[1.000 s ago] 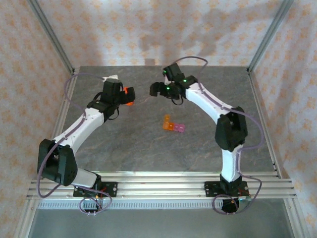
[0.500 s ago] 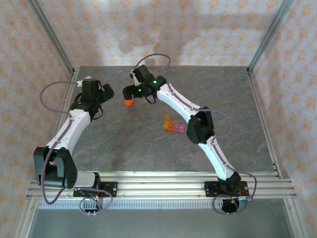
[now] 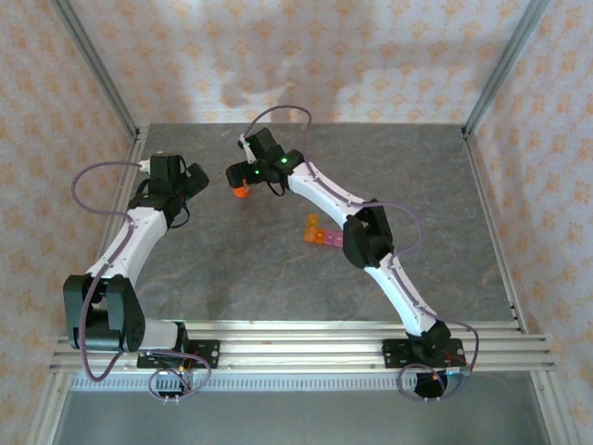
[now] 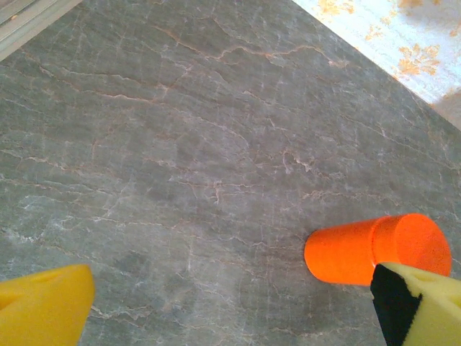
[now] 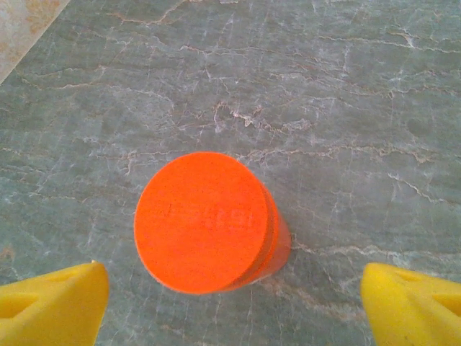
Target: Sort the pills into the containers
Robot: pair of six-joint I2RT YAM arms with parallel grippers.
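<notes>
Containers (image 3: 324, 234): orange and pink, touching, middle of counter (image 3: 259, 278).
My right hand (image 5: 230, 306) released, spread over the upright orange bottle (image 5: 202, 220) toward the far edge; my left hand (image 4: 230, 306) released beside it.

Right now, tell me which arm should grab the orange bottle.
Right. The right pincer, open, hangs straight above the upright orange bottle, fingers either side; the left pincer, also open, stands off beside it.

The left arm (image 3: 139, 232) stretches forward; the right arm (image 3: 371, 243) reaches diagonally leftward. The left gripper (image 3: 196, 176) and right gripper (image 3: 238, 175) have jaws spread wide.
</notes>
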